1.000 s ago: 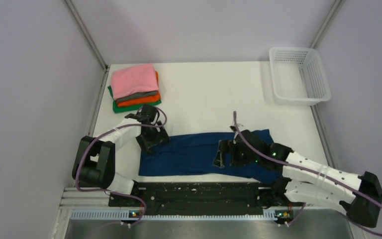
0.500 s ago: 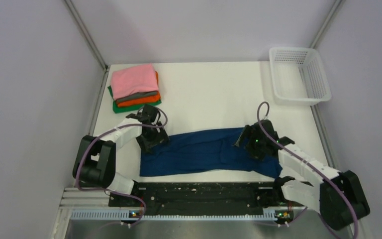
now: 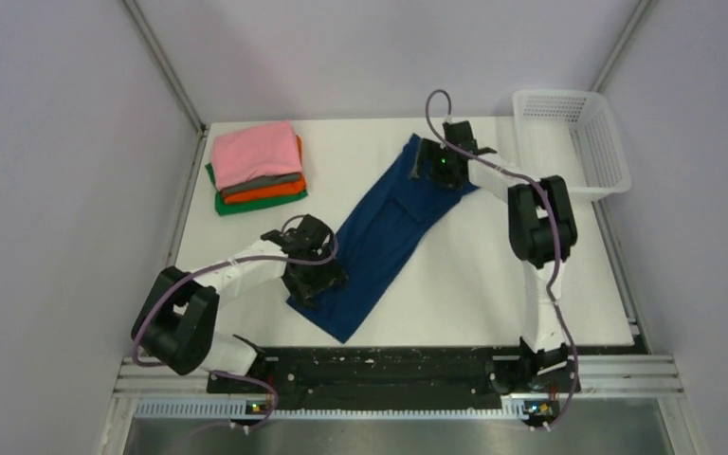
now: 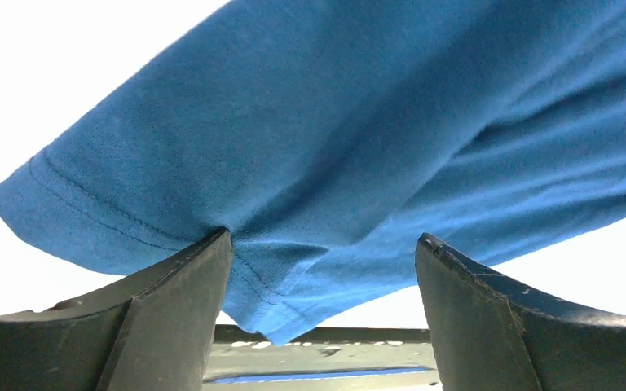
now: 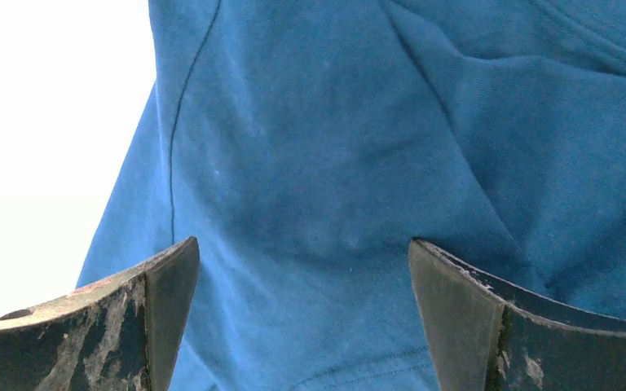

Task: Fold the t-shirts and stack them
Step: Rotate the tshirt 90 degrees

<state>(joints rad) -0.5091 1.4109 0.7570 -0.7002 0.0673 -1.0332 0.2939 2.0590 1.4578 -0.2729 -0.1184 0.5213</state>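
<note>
The navy blue t-shirt (image 3: 384,232) lies folded into a long strip, running diagonally from the near left to the far right of the white table (image 3: 493,275). My left gripper (image 3: 315,275) stands open on its near end; in the left wrist view the blue cloth (image 4: 375,122) reaches under and between the wide-apart fingertips of the left gripper (image 4: 322,236). My right gripper (image 3: 439,163), arm stretched far back, stands open over the strip's far end; blue cloth (image 5: 334,147) fills the right wrist view behind the spread right gripper (image 5: 301,241). The chest print is hidden.
At the back left sits a stack of folded t-shirts: pink (image 3: 254,152) on top, then grey, orange (image 3: 265,192) and green (image 3: 246,204). A white mesh basket (image 3: 569,190) stands at the back right corner. A black rail (image 3: 370,365) runs along the near edge.
The right arm has swept from the near right to the far back, and the shirt's right end went with it, so the strip now lies diagonally. The left gripper shifted slightly nearer.
</note>
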